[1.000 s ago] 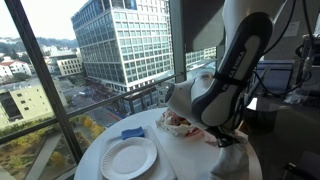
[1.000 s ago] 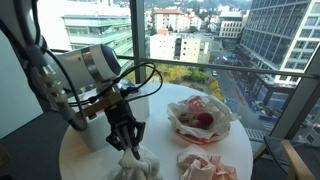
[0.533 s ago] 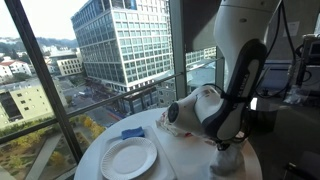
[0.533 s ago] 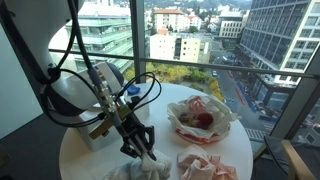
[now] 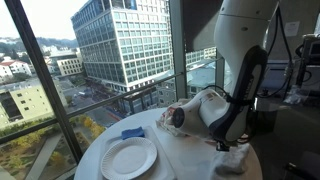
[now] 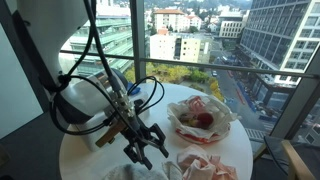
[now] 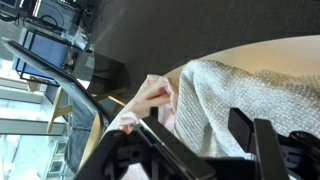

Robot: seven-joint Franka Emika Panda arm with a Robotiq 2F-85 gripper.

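The gripper is hovering just above the grey towel on the table, fingers spread and gripping nothing. The wrist view is showing the towel's knit just beside a pink cloth. Only an exterior view is showing the plate.

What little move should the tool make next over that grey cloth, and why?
Probably a short lift straight up. The tool hangs with its jaws open over the grey knitted cloth, which lies loose on the table beside the pink cloth; rising first should keep it from snagging the knit.
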